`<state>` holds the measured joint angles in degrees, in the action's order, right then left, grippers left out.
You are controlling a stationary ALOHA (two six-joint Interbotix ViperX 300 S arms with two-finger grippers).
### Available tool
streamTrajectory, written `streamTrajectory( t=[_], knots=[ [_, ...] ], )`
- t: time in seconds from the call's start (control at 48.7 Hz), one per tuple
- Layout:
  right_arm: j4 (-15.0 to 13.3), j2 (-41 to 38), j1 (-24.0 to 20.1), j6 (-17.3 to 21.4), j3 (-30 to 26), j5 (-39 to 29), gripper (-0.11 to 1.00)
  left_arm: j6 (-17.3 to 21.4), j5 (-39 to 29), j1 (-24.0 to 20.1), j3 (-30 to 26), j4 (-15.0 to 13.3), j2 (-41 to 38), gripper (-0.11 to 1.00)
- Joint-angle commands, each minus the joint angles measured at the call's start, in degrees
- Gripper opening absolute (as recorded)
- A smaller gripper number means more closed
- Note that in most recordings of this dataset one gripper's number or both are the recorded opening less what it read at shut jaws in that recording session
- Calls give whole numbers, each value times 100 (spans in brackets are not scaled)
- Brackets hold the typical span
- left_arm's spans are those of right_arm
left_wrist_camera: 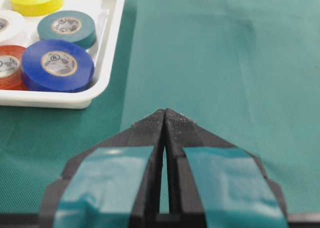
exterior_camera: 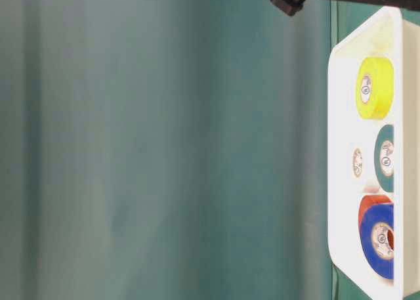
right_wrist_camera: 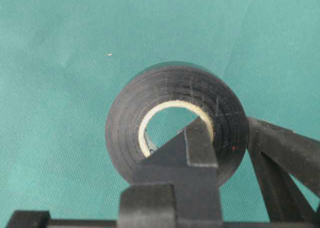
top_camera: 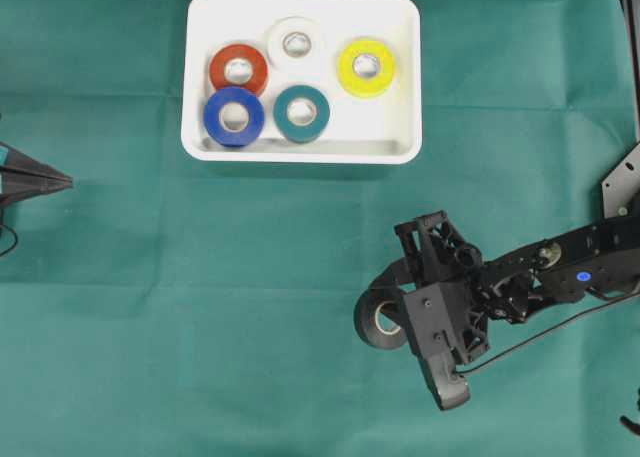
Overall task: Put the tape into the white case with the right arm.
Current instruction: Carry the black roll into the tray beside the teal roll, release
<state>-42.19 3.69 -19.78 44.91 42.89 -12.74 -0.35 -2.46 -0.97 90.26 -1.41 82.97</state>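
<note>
Everywhere teal cloth (top_camera: 200, 307) underneath

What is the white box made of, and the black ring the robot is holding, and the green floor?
The white case looks like smooth moulded plastic: glossy, with rounded corners. The black tape seems to be thin vinyl wound in layers, with faint ridges, on a pale core, probably cardboard. The green cover looks like matte woven cloth, with a fine weave and soft creases.

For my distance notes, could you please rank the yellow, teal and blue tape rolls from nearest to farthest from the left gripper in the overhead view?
From the left gripper:
1. Blue roll, the white case's near-left corner.
2. Teal roll, just right of it.
3. Yellow roll, far right.
</note>
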Motion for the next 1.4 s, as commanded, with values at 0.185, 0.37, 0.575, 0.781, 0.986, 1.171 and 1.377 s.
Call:
streamTrajectory(
  t=[0.185,0.37,0.575,0.781,0.986,1.171,1.377],
  knots=[
    [9,105,457,9,-149,-105,0,9,26,-9,-70,9,-53,0],
    [0,167,1072,-18,-149,-105,0,9,26,-9,-70,0,-53,0],
    [-18,246,1802,-35,-149,-97,0,9,26,-9,-70,0,-53,0],
    [-53,281,2443,-53,-149,-70,0,9,26,-9,-70,0,-62,0],
    [-62,281,2944,-62,-141,-53,0,9,26,-9,-62,0,-53,0],
    [-62,281,3164,-62,-141,18,0,9,26,-9,-62,9,-53,0],
    [-62,281,3199,-62,-141,35,0,9,26,-9,-70,0,-53,0]
  ],
)
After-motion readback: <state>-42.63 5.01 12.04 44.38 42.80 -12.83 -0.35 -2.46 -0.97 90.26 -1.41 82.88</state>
